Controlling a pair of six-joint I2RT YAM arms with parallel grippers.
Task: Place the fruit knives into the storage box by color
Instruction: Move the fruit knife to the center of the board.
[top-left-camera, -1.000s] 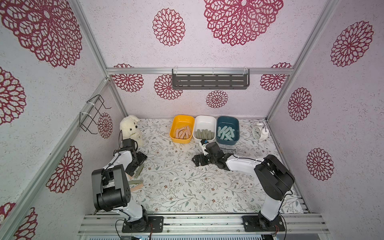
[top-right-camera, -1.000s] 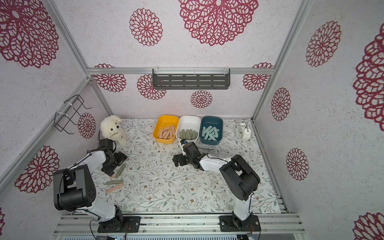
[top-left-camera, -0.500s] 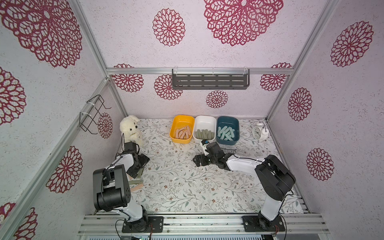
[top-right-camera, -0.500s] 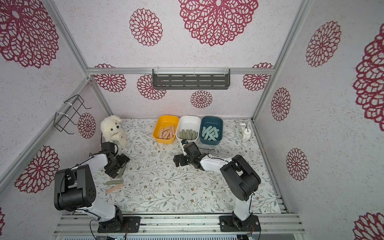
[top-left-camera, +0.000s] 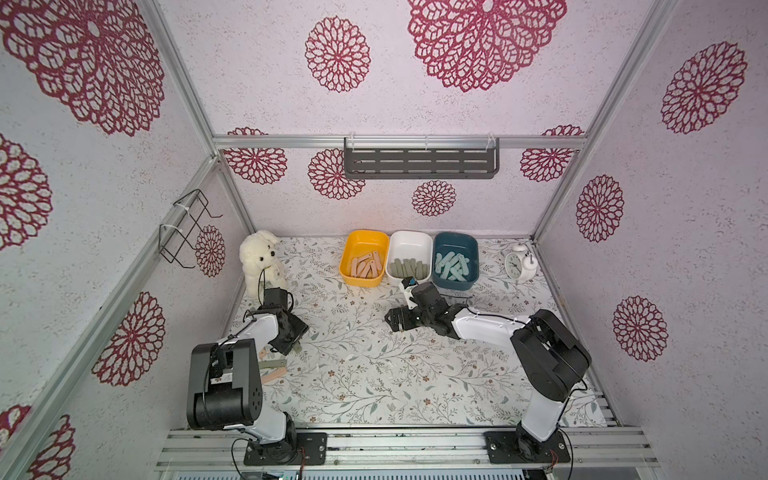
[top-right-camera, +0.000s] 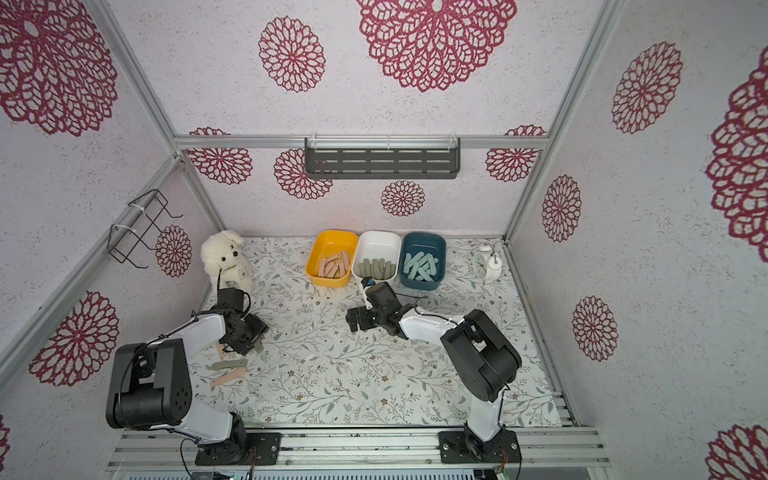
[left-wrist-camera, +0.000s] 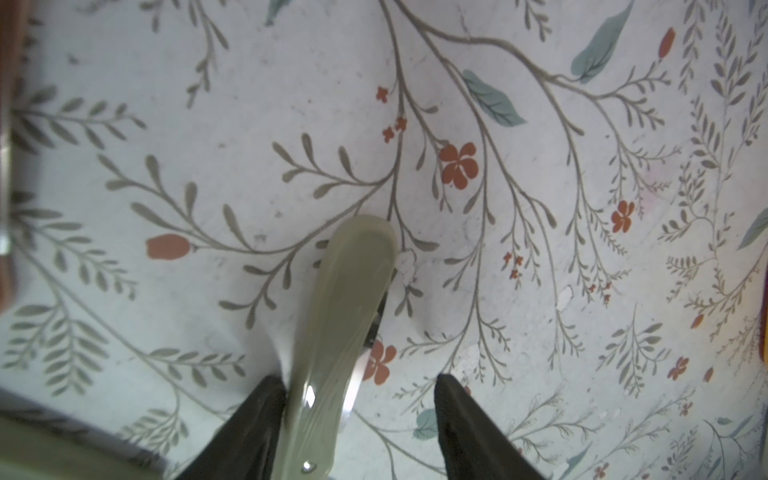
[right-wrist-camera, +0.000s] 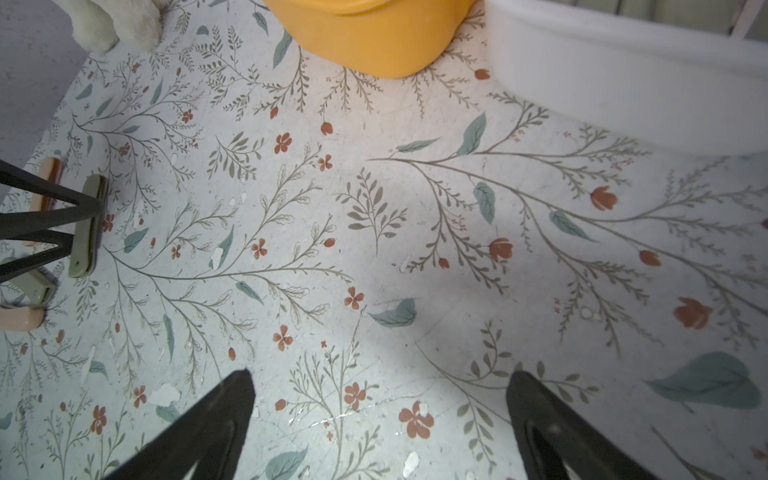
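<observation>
My left gripper (left-wrist-camera: 358, 377) is down on the floral mat near the left wall, seen in both top views (top-left-camera: 291, 345). An olive fruit knife (left-wrist-camera: 349, 299) lies between its jaws, touching one finger, with a gap to the other. That knife (right-wrist-camera: 85, 224) also shows in the right wrist view. My right gripper (right-wrist-camera: 379, 373) stands open and empty over the mat (top-left-camera: 392, 322), in front of the storage boxes. The yellow box (top-left-camera: 365, 233) holds peach knives, the white box (top-left-camera: 409, 233) olive ones, the teal box (top-left-camera: 455, 235) mint ones.
An olive knife (top-left-camera: 272, 365) and a peach knife (top-left-camera: 272, 375) lie loose near the left arm. A white plush dog (top-left-camera: 259, 259) sits at the back left, an alarm clock (top-left-camera: 518, 264) at the back right. A grey shelf (top-left-camera: 419, 162) and a wire rack (top-left-camera: 185, 228) hang on the walls.
My left gripper has shifted a little forward and down onto the olive knife, and its jaws have narrowed around it. The right arm has not moved.
</observation>
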